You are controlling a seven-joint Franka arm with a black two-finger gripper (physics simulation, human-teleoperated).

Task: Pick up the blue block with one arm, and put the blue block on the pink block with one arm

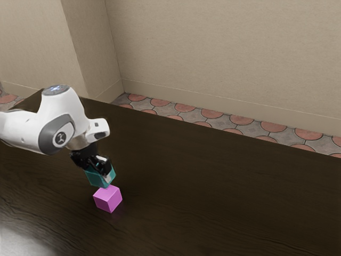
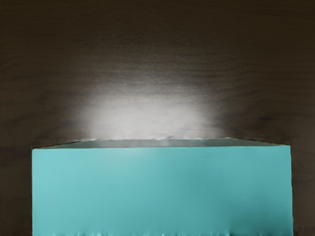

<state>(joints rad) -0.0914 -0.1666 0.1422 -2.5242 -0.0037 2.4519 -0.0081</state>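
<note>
White and grey, the Franka arm (image 1: 48, 125) reached in from the exterior view's left over a dark wooden table (image 1: 224, 181). Its black gripper (image 1: 98, 168) pointed down at the end of it. The fingers were clamped on the blue block (image 1: 101, 178) from two sides and held it clear of the tabletop.

Immediately below the block, and a shade toward the exterior view's right, sat the pink block (image 1: 107, 199), flat on the wood. The lower corner of the blue block hung just above the pink block's top face, and the angle did not settle whether the two touched. The held block also seemed turned a little against the pink block's edges.

In the wrist view the teal-blue face of the blue block (image 2: 162, 191) lay directly under the hand. Bare table (image 2: 157, 59) with a pale patch of glare lay beyond it.

The pick-up looked finished and the placing step looked to be in hand. The next move appeared to depend on that small offset. It probably called for a slight shift toward the pink block to bring the held block squarely over it, then a short descent before the fingers let go. If the block were released off-centre or tilted, it could slide off the pink block.

Farther right, the table ran on to terracotta floor tiles (image 1: 256, 127) below a beige wall (image 1: 224, 48).
</note>
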